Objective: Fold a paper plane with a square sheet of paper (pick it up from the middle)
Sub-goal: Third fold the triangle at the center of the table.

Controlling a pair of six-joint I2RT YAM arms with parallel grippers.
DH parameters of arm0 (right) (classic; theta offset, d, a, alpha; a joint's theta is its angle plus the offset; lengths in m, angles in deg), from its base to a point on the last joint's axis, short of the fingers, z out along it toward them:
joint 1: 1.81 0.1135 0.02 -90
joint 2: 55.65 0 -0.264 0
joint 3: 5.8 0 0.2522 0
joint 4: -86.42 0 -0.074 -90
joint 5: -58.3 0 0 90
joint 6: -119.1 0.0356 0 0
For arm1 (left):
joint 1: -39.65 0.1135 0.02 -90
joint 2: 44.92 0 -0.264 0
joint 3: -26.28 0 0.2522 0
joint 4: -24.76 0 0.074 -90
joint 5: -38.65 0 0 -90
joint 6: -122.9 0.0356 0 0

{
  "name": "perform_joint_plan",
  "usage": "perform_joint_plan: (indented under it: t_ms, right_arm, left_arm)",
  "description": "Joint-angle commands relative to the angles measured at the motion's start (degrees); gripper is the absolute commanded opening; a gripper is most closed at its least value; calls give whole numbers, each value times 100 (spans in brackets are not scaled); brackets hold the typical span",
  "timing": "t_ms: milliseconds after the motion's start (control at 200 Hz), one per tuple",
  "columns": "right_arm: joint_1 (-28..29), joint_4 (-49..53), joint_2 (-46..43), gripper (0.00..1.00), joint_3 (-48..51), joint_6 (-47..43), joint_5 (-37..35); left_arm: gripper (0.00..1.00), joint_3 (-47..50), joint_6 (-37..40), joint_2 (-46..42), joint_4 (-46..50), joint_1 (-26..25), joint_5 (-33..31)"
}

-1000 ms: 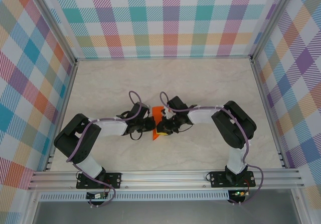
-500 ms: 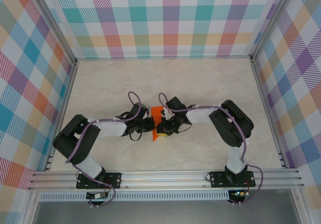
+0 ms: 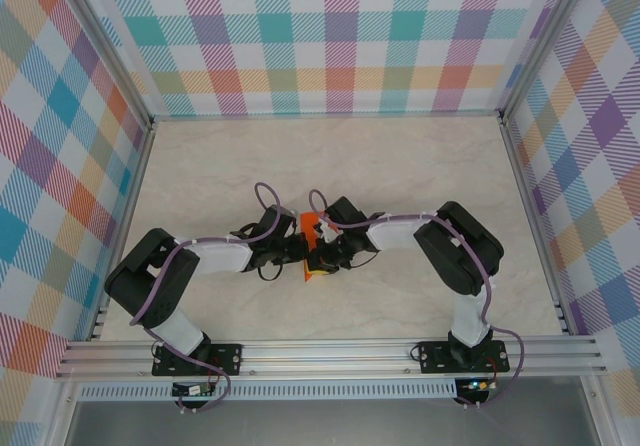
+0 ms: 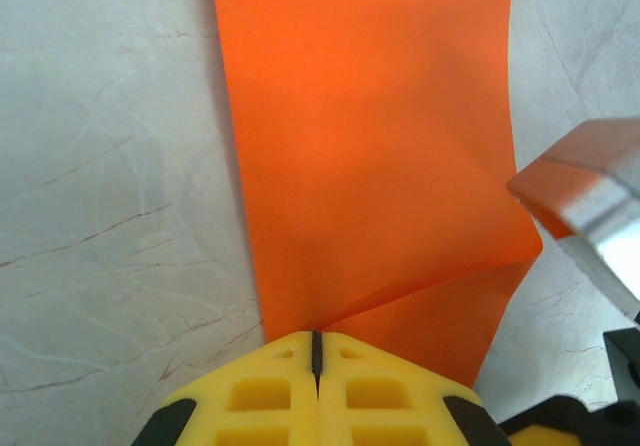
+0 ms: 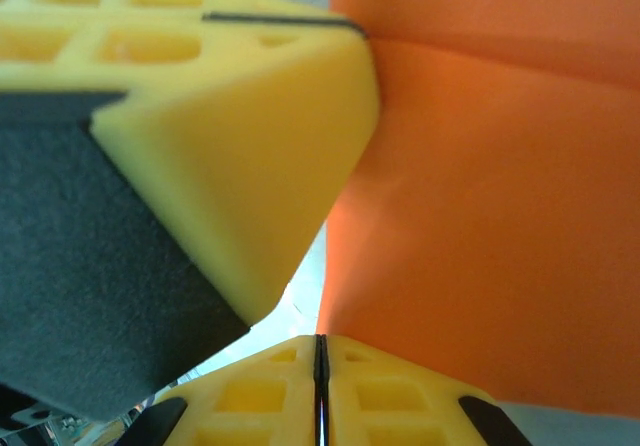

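The square sheet of paper (image 3: 311, 228) is bright orange and folded into a narrow strip (image 4: 370, 146) on the table's middle, between both grippers. My left gripper (image 3: 298, 251) is shut on the strip's near end (image 4: 316, 338), where the upper layer lifts off the lower one. My right gripper (image 3: 320, 258) comes in from the right, and its jaws are closed (image 5: 321, 344) at the paper's edge (image 5: 490, 216). The left gripper's yellow finger (image 5: 230, 136) stands close in front of the right wrist camera. A shiny part of the right gripper (image 4: 585, 191) shows beside the paper's bulging right edge.
The marble-patterned tabletop (image 3: 400, 166) stretches all round the paper. Checked walls and aluminium posts (image 3: 140, 136) close in the left, back and right sides. A metal rail (image 3: 330, 351) with both arm bases runs along the near edge.
The right gripper has shifted a little left, toward the left gripper, and closed further on the paper's edge. It now covers more of the orange paper. The left gripper has held still.
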Motion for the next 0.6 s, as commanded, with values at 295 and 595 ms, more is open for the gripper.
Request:
perform_joint_plan:
  t_ms: [295,595]
  right_arm:
    - [143,-138,56,7,173,45,-167]
    - [187,-171,-36,7,208,27,-133]
  left_arm:
    - [0,216,-75,-90,342,2,-321]
    - [0,198,-45,-163,410,2,-374]
